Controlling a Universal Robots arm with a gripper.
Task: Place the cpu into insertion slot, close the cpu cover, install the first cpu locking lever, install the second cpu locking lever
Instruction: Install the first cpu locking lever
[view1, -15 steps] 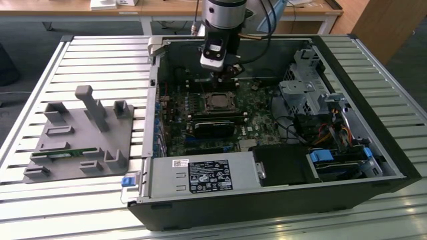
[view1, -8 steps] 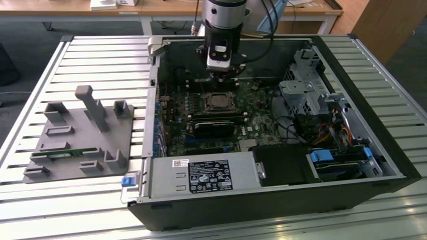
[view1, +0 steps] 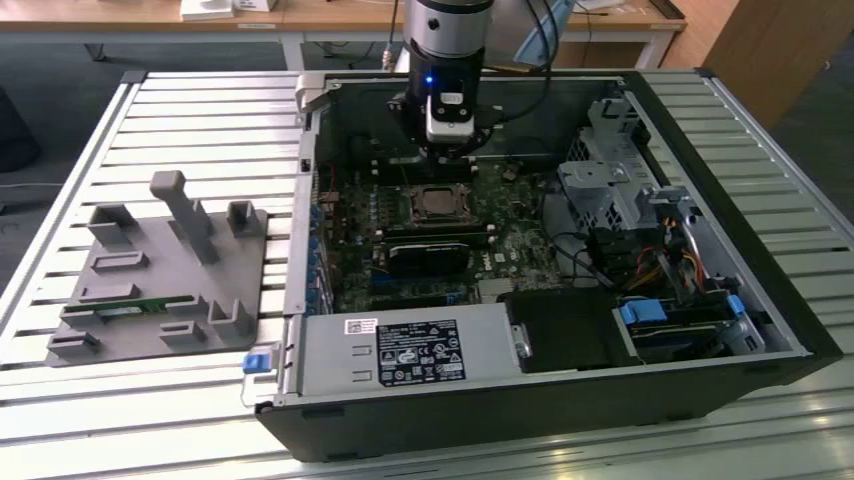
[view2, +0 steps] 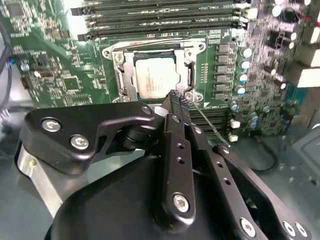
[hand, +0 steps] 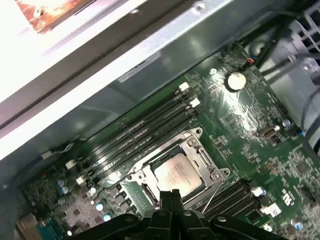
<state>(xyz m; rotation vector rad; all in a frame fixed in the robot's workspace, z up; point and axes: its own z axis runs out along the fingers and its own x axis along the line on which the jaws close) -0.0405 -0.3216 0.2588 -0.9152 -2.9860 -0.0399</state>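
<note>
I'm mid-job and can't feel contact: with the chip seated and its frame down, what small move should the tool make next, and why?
Probably nudge the shut tool sideways onto the thin locking lever and press it down. In the second wrist view the cpu lies under the lowered cpu cover, and the lever juts out, seemingly unlatched, beside the tool's tips.

The cpu (view2: 155, 75) is seen in dull silver-grey, the cpu cover (view2: 128, 67) in silver, the motherboard (view2: 60, 65) in green, the gripper (view2: 175, 97) in black, the desk (view1: 160, 100) in pale grey stripes.
</note>
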